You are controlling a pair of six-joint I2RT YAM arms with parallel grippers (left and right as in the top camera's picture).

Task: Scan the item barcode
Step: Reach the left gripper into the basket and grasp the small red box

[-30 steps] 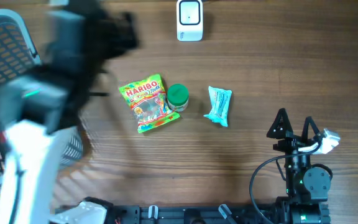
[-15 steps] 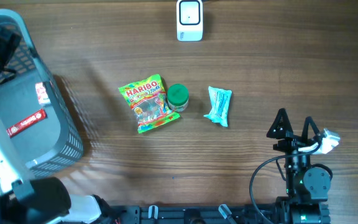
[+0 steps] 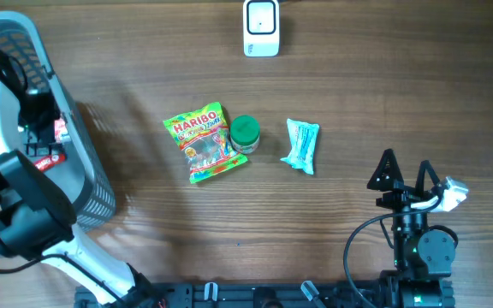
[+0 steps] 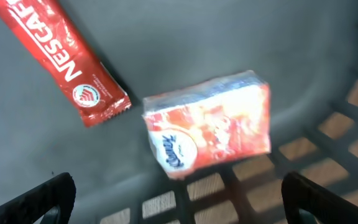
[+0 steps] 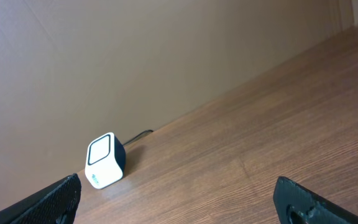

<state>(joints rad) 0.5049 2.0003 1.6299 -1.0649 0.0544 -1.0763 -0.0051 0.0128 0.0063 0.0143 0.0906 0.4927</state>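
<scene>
Basket [image 3: 88,184] stands at the left edge of the table [image 3: 358,85], and the left arm reaches down into it. Inside, the left tool [image 4: 179,208] hangs with its fingers [image 4: 36,199] spread wide, and nothing is between them. Just below it, on the dark floor of the basket, lies a red and white tissue pack [image 4: 210,130]. A red Nescafe stick [image 4: 61,59] lies beside the pack, near it but not touching it. The tool touches neither of the two. The scanner [image 3: 262,27] stands upright at the far edge of the table, well apart from the basket. In the middle of the table a Haribo bag [image 3: 202,141] lies flat. A jar with a green lid [image 3: 245,133] stands against the right edge of the bag, and a light blue packet [image 3: 301,145] lies a little to the right of the jar. The right tool [image 3: 406,175] is at the near right part of the table, also spread wide and holding nothing, and it points toward the far edge, well to the right of the scanner.
</scene>
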